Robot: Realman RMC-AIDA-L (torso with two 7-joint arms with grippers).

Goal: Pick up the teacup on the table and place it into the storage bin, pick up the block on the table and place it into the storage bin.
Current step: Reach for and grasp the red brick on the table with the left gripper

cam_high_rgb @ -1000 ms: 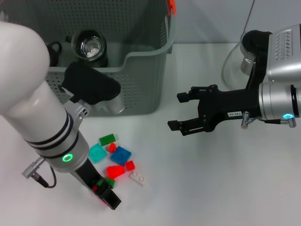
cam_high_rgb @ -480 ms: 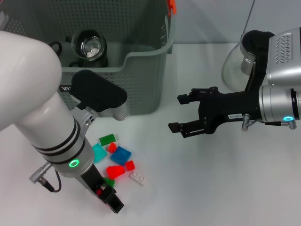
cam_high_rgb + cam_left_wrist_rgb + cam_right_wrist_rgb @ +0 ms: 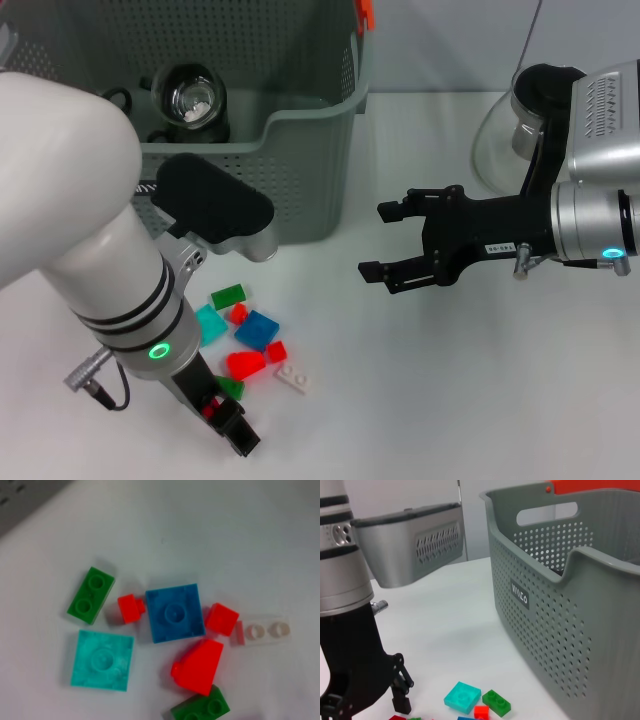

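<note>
Angling steeply down, left gripper (image 3: pixel 222 412) open over a red block (image 3: pixel 210 407) (partly hidden), right gripper (image 3: pixel 385 240) spread, hovering.

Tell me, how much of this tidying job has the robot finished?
About half, it seems. A glass teacup already sits inside the storage bin. The blocks all lie on the table beside the bin, none inside. The left gripper hangs low at the near edge of the pile, a red piece between its fingers. The right gripper waits open off to the side, holding nothing.
</note>
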